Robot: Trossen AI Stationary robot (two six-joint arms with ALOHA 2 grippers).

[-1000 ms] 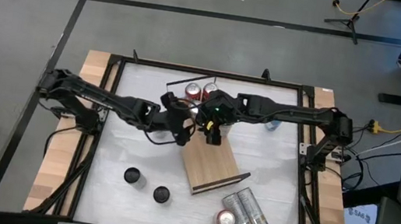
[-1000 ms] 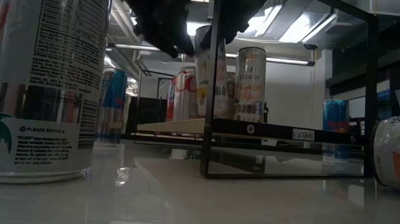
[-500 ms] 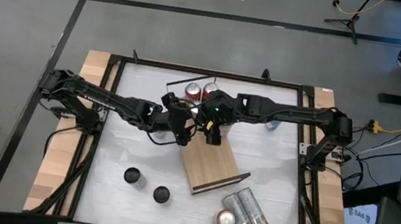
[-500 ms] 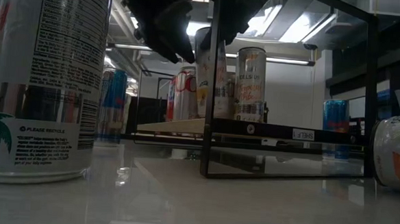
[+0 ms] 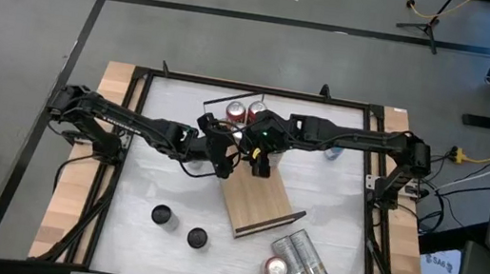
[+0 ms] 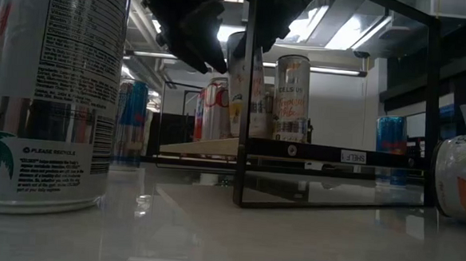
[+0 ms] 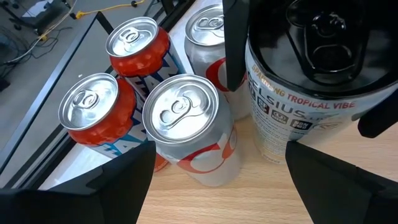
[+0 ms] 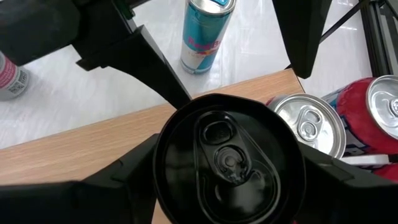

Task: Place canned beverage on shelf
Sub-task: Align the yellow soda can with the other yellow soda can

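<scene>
A black-topped Celsius can (image 7: 311, 81) stands upright on the light wooden shelf (image 5: 264, 207), next to two red cans (image 7: 102, 118) and two silver cans (image 7: 186, 130) at the shelf's far end. My right gripper (image 5: 261, 161) is shut on the black-topped can, seen from above in the right wrist view (image 8: 227, 155). My left gripper (image 5: 222, 161) is open and empty. It hovers just to the left of that can, above the shelf's left side, its fingers (image 7: 118, 180) wide apart. My right gripper pinches the black-topped can by its upper side wall (image 7: 264, 74) between its two fingers (image 7: 235, 43), one on each side. The fingers come from above, pointing down along the can. The can is upright, its base at the shelf board (image 7: 273, 180).
Two dark-topped cans (image 5: 161, 214) (image 5: 198, 238) stand on the white table left of the shelf's near end. Several cans (image 5: 298, 260) lie at the near right. A blue can (image 8: 207, 31) stands on the table beyond the shelf. A large can (image 6: 43, 96) stands close in the low view.
My left gripper has edged a little lower and closer to the held can. The can and my right gripper have stayed where they were.
</scene>
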